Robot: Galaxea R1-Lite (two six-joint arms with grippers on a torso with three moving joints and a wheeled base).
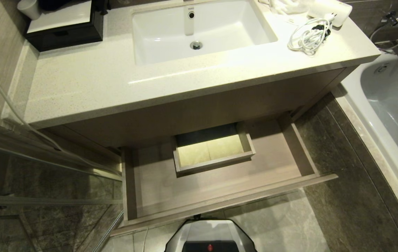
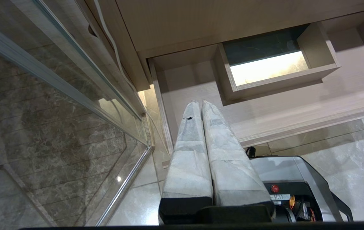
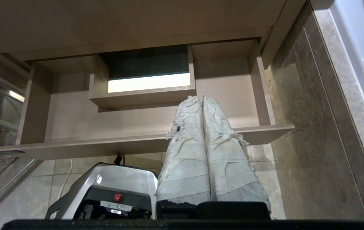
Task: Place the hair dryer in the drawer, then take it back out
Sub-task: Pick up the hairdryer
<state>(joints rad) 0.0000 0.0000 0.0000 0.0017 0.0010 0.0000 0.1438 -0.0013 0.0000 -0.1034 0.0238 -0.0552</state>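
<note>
— Down low over the floor, where do the claws sit?

— Both hang in front of the pulled-out drawer [image 1: 220, 182]. The right gripper [image 3: 201, 99] has its wrapped fingers pressed together on nothing, tips pointing toward the drawer's right half; the left gripper [image 2: 199, 103] is likewise closed and empty, aimed at the left half. Neither arm shows in the head view.

— And the hair dryer?

— Up on the countertop [image 1: 90, 87], at the far right corner beside the sink [image 1: 199, 31]. The hair dryer [image 1: 332, 10] is cut off by the picture's top edge, so its handle can't be made out; its bundled cord [image 1: 309, 35] lies loose just beside it.

— How will it handle?

— Likely light, hard and smooth-shelled, so somewhat slippery. I'd grip across the handle or barrel, not the floppy cord, which could trail and snag on the drawer's boxed cutout [image 1: 213, 150].
</note>
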